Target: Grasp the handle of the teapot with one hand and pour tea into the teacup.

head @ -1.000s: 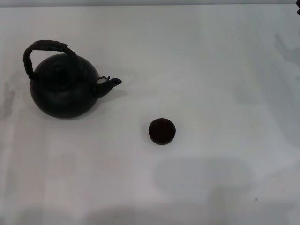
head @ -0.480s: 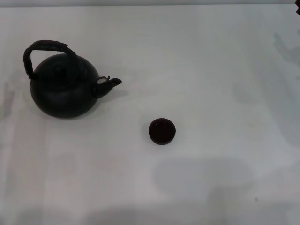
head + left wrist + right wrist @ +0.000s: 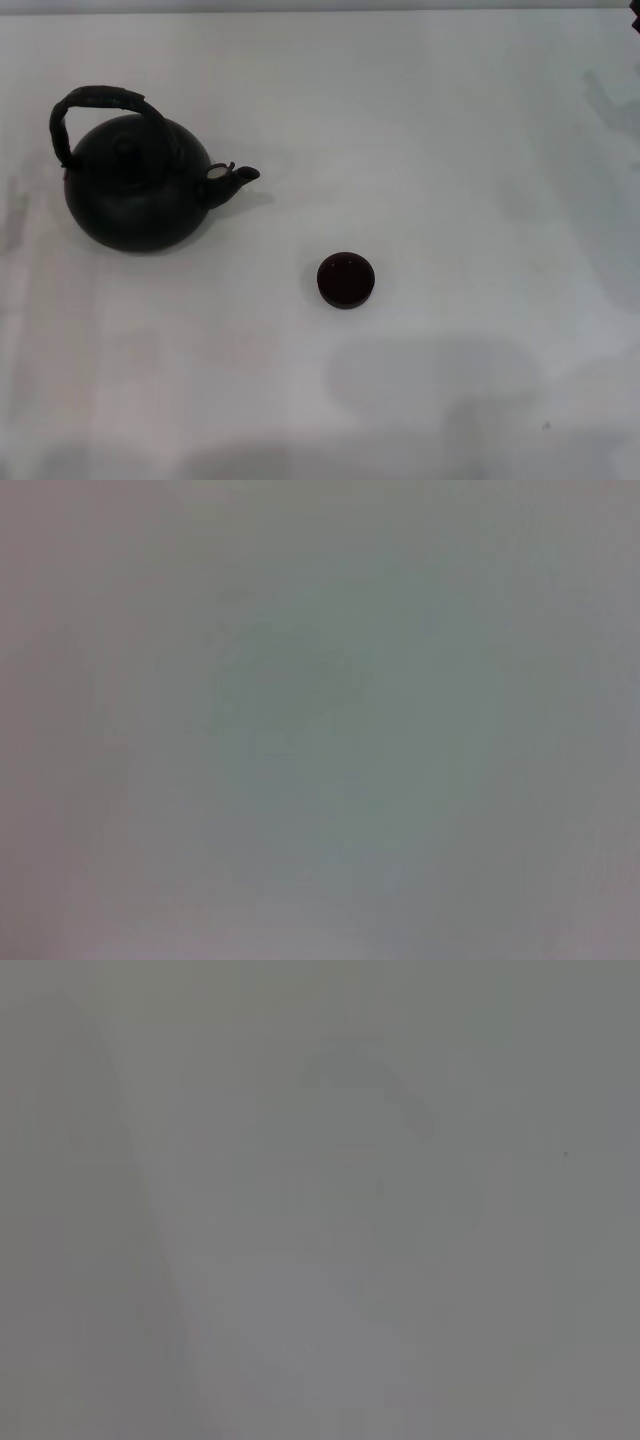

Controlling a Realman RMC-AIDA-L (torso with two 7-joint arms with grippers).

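A round matte-black teapot (image 3: 135,195) stands upright at the left of the white table in the head view. Its dark wrapped handle (image 3: 95,100) arches over the lid, and its short spout (image 3: 237,176) points right. A small dark teacup (image 3: 346,279) sits on the table to the right of the teapot and nearer to me, well apart from it. Only a bit of my right gripper shows, at the top right corner of the head view. Both wrist views show only plain grey surface.
The white table (image 3: 450,150) fills the head view, with its far edge along the top. A soft shadow lies on the table near the front, below the teacup.
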